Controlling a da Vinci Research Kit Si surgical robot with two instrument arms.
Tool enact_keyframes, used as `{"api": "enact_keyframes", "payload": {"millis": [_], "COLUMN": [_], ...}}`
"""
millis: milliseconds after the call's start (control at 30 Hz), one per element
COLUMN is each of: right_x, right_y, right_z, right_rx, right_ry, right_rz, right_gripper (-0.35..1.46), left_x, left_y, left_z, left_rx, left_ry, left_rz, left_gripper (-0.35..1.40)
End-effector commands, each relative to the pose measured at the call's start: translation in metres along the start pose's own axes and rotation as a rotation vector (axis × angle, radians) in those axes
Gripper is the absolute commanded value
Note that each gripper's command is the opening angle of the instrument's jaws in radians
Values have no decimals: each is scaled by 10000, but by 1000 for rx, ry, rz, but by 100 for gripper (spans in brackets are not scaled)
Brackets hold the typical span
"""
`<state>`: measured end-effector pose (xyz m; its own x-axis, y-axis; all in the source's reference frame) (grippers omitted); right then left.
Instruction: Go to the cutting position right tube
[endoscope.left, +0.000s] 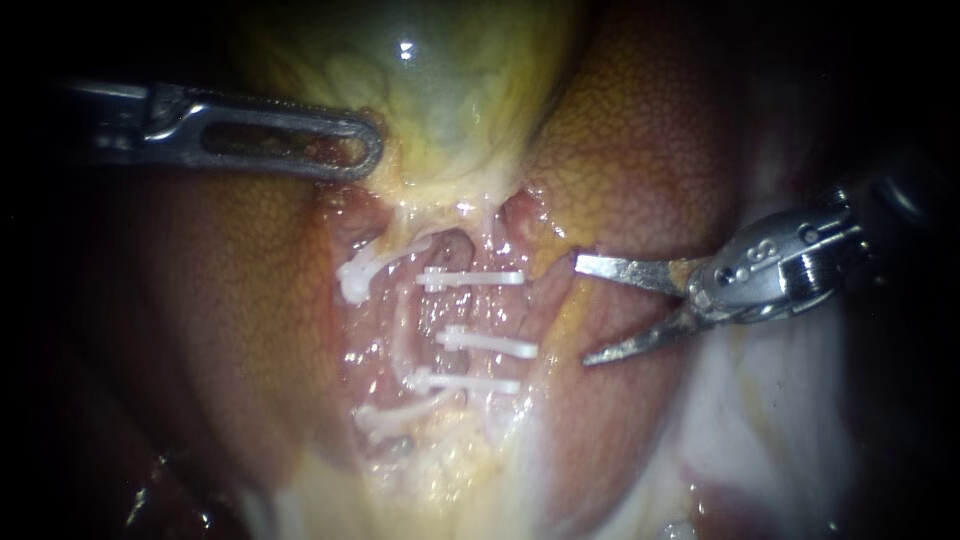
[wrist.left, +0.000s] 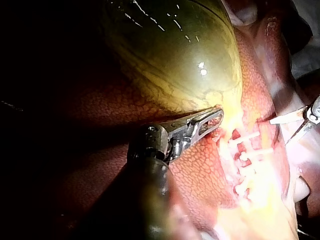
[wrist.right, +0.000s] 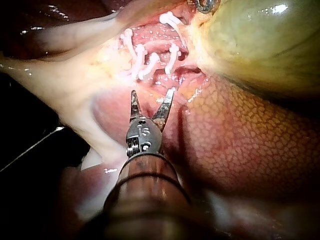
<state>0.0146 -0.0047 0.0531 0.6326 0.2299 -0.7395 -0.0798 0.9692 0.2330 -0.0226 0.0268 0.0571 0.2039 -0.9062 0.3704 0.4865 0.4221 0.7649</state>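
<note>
While the right instrument (endoscope.left: 582, 311) is holding its two blades wide apart with nothing between them, it is sitting just to the right of the clipped field, short of the right tube (endoscope.left: 480, 310). The approach is therefore only partly made. That tube is lying in the middle of the opened bed, nearer than the gallbladder (endoscope.left: 440, 80). It is crossed by three white clips (endoscope.left: 490, 343) stacked from far to near, and two further clips (endoscope.left: 355, 275) are sitting to its left. What is left, as I judge it, is to carry the open blades leftward until they are straddling the tube in a gap between clips, without closing.

The left instrument (endoscope.left: 370, 150) is stretching in from the left. Its jaws appear to be closed on the gallbladder's neck, though the tissue between them is hard to make out.

The right wrist view is showing what the endoscope is also showing: a strip of bare pink tissue lying between the blade tips and the clips ahead. The left wrist view is giving the gallbladder's full swollen dome beyond its own jaws. It is also showing the liver (endoscope.left: 250, 300) spreading beside them, with the right instrument waiting on the other side of the clips.
</note>
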Motion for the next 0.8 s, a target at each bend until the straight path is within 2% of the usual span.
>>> {"api": "enact_keyframes", "payload": {"millis": [33, 200, 267, 467, 667, 733, 800], "right_x": [0, 0, 0, 1, 2, 4, 6], "right_y": [0, 0, 0, 0, 0, -1, -2], "right_z": [0, 1, 1, 1, 2, 3, 4], "right_rx": [0, 0, 0, -1, 7, 28, 46], "right_ry": [0, 0, 0, 0, 4, 14, 26], "right_rz": [0, 0, 0, 1, 1, 1, 43], "right_gripper": [143, 143, 143, 143, 145, 143, 141], "left_x": [0, -9, -14, -24, -24, -23, -23], "left_y": [0, -3, -4, -4, -4, -6, -7], "left_z": [-1, -20, -34, -63, -67, -67, -68], "left_rx": [1, 13, 3, -11, -12, -13, -14], "left_ry": [0, 9, 8, -13, -16, -17, -17], "left_rz": [0, -5, -8, -14, -14, -15, -15], "left_gripper": [-35, -35, -35, -35, -35, -35, -35]}}
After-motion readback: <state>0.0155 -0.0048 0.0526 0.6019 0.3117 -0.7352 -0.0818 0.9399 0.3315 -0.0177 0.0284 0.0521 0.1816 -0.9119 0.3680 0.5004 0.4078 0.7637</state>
